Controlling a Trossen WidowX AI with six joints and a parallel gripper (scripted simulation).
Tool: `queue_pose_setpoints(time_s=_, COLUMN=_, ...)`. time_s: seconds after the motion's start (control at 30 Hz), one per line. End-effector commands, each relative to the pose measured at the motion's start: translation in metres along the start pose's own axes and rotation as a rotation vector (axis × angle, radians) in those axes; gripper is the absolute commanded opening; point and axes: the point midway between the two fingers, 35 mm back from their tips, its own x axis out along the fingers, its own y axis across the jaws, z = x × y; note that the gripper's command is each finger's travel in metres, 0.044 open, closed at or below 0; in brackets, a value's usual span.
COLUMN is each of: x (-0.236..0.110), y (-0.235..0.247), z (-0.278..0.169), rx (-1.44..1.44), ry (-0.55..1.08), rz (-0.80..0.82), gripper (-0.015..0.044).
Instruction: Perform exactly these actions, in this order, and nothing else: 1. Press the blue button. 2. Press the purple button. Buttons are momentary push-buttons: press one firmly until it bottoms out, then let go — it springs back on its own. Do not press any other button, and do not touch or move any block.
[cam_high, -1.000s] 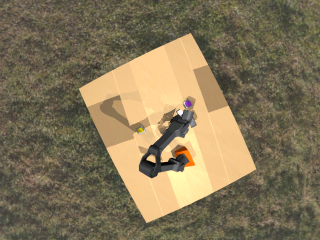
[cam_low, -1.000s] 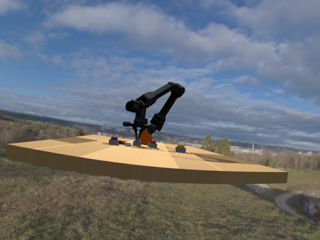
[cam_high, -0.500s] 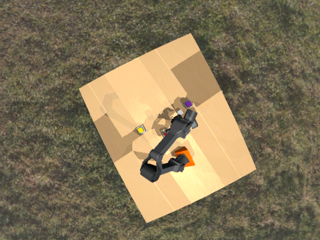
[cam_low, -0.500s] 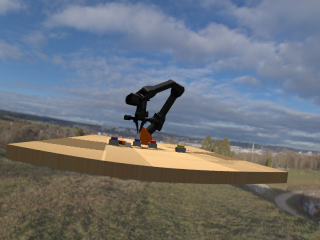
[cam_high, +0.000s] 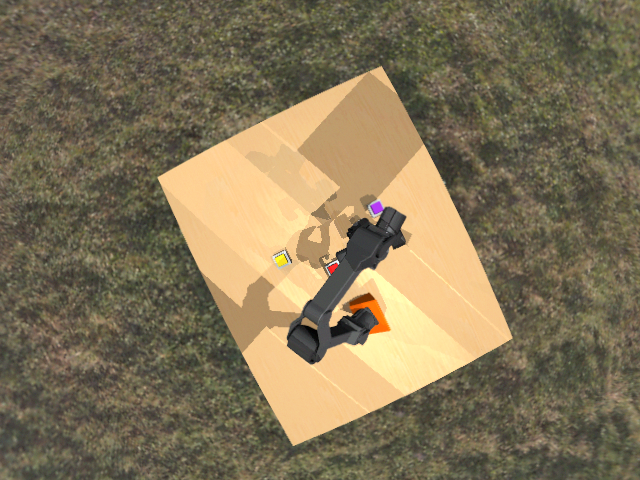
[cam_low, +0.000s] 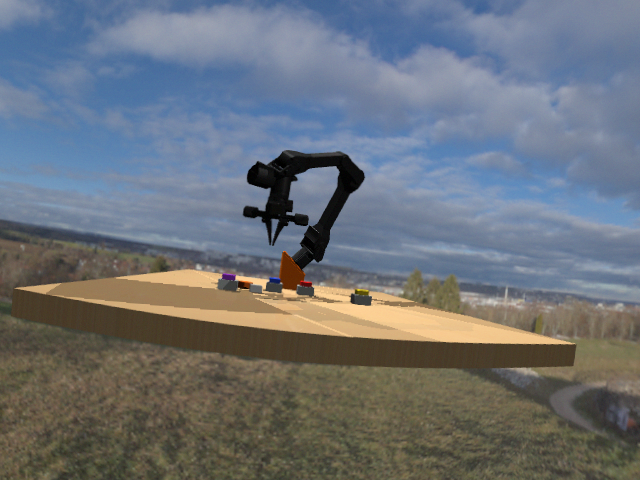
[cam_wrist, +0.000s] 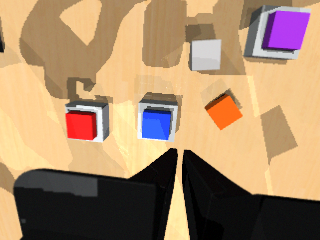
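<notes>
Overhead, the bent arm hangs its clenched, empty pincer (cam_low: 273, 233) above the blue button (cam_low: 273, 281).

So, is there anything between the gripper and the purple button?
The gripper, shut and raised above the blue button, has two small blocks along that path: an orange block and a white block. Staying raised, it should pass over both to the purple button.

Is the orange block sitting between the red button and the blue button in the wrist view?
No, the orange block lies on the far side of the blue button from the red button.
</notes>
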Motion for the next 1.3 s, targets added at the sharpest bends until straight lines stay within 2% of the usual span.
queue_pose_setpoints(time_s=0.0, x=-0.004, y=-0.027, z=0.021, rx=0.013, ry=0.02, rz=-0.013, gripper=0.002)
queue_pose_setpoints(time_s=0.37, x=0.002, y=-0.096, z=0.093, rx=-0.011, ry=-0.027, rz=0.009, gripper=0.002)
queue_pose_setpoints(time_s=0.53, x=0.005, y=-0.098, z=0.096, rx=-0.012, ry=-0.029, rz=0.01, gripper=0.002)
queue_pose_setpoints(time_s=0.7, x=0.062, y=-0.097, z=0.098, rx=-0.013, ry=-0.03, rz=0.012, gripper=0.002)
queue_pose_setpoints(time_s=1.27, x=0.083, y=-0.097, z=0.098, rx=-0.013, ry=-0.031, rz=0.013, gripper=0.002)
